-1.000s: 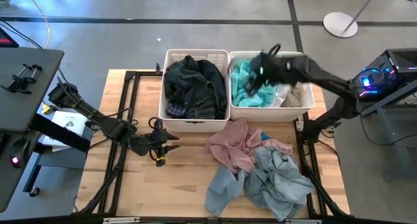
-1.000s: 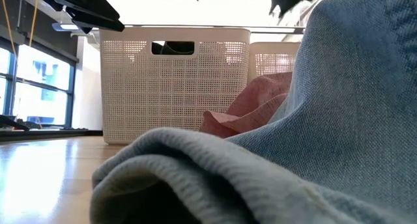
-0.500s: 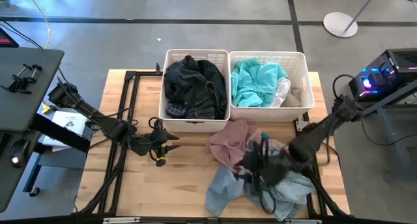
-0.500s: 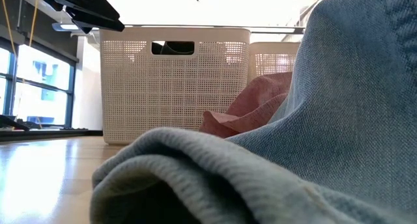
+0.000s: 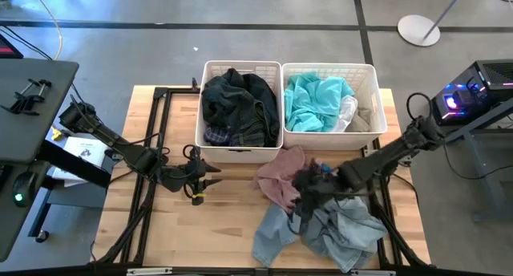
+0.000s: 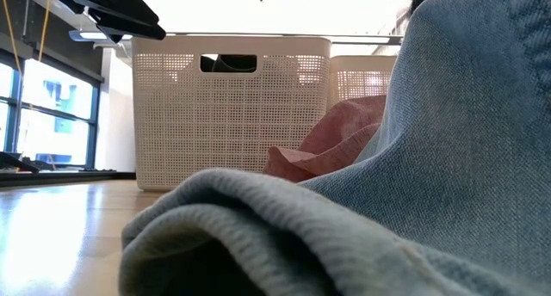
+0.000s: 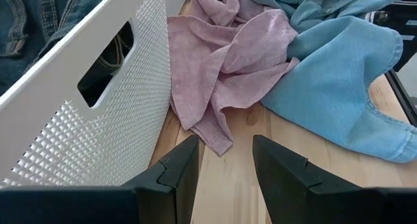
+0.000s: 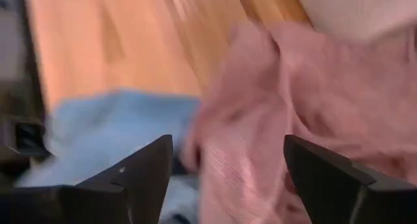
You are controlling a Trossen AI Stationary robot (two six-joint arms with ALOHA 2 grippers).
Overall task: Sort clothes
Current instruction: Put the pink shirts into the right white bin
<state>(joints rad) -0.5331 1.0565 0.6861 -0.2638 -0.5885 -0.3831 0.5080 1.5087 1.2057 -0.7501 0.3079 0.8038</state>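
**Right arm lining up on the pink top**

Right gripper (image 5: 307, 189) hangs mid-frame over the pink garment (image 5: 282, 178), fingers spread wide, nothing held. I'd drop onto a raised fold, clear of the denim (image 5: 337, 224) below. Left gripper (image 5: 198, 170), open, waits centre-left

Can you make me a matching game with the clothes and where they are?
Things:
1. teal garment
2. black garment
3. pink garment
4. pale blue denim

Places:
A. in the left basket
B. on the table, touching the front of the baskets
C. in the right basket
D. on the table's front part, nearest the low camera

Pairs: 1-C, 2-A, 3-B, 4-D

Bonus: the right gripper is open above the pink garment, and the left gripper waits open by the left basket.
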